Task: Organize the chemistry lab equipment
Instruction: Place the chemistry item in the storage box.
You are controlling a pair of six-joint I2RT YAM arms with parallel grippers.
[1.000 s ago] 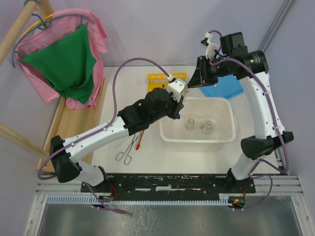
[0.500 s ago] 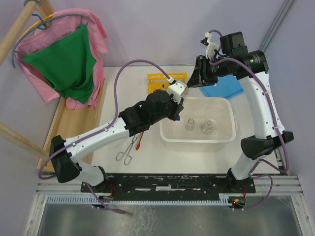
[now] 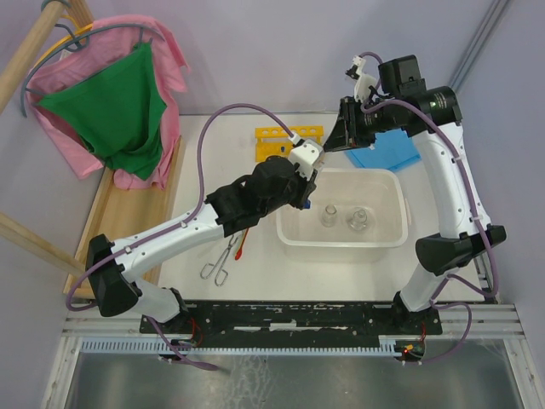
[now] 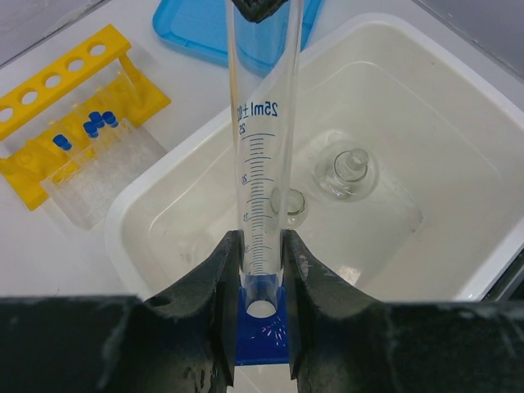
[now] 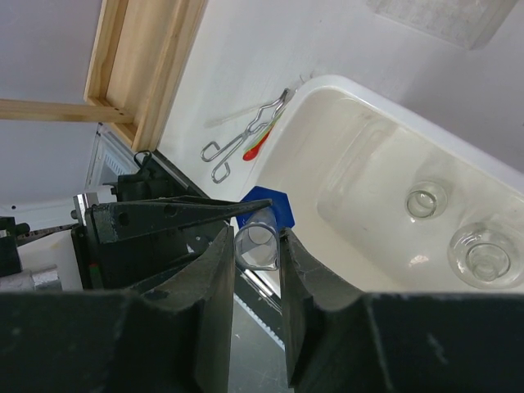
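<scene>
The left hand is pinching the graduated cylinder low on its tube, just above the blue foot. The right hand is gripping the open mouth, so the piece is spanning between them above the white tub. It is looking light, stiff, slick and likely breakable, so one hand should be yielding, the other holding by the foot and never bending the tube.
</scene>
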